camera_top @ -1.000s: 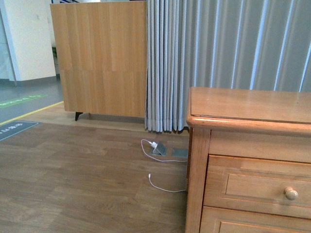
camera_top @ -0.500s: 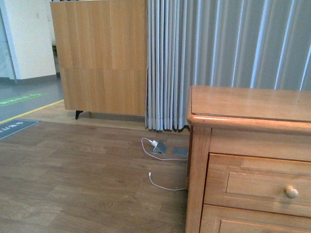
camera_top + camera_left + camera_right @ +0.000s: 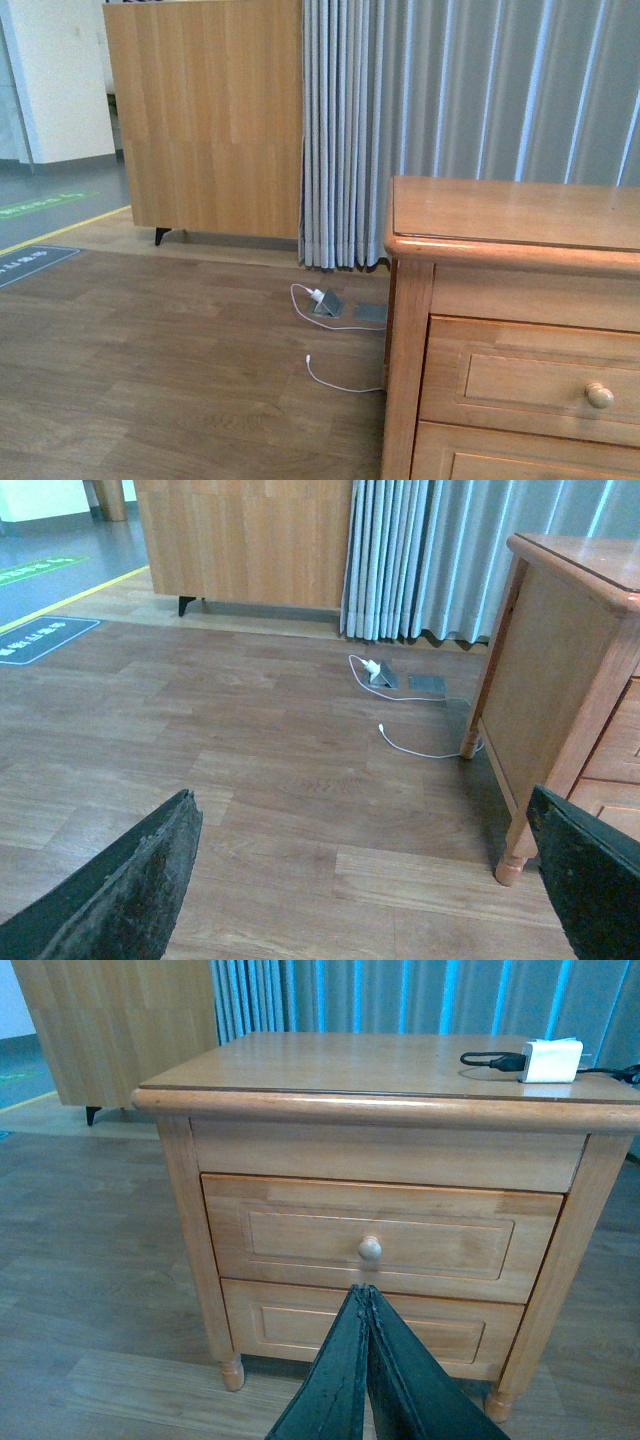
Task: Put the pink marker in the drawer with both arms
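Observation:
The drawer (image 3: 530,385) is the upper one of a honey-coloured wooden nightstand (image 3: 500,215) at the right of the front view, and it is closed, with a round cream knob (image 3: 599,395). In the right wrist view the same drawer (image 3: 300,1240) faces my right gripper (image 3: 365,1295), which is shut with nothing in it and hangs some way in front of the knob (image 3: 370,1250). My left gripper (image 3: 360,795) is open over the wooden floor, beside the nightstand's side panel (image 3: 545,670), with nothing between its fingers. The pink marker is out of view. Neither arm shows in the front view.
A white charger (image 3: 548,1060) with a black cable lies on the nightstand's top. A second, lower drawer (image 3: 350,1325) is closed. A white cable (image 3: 335,385) and a floor socket (image 3: 328,303) lie on the floor by the grey curtain (image 3: 450,120). A wooden panel (image 3: 205,120) stands behind.
The front view has shifted very slightly; otherwise nothing has visibly changed.

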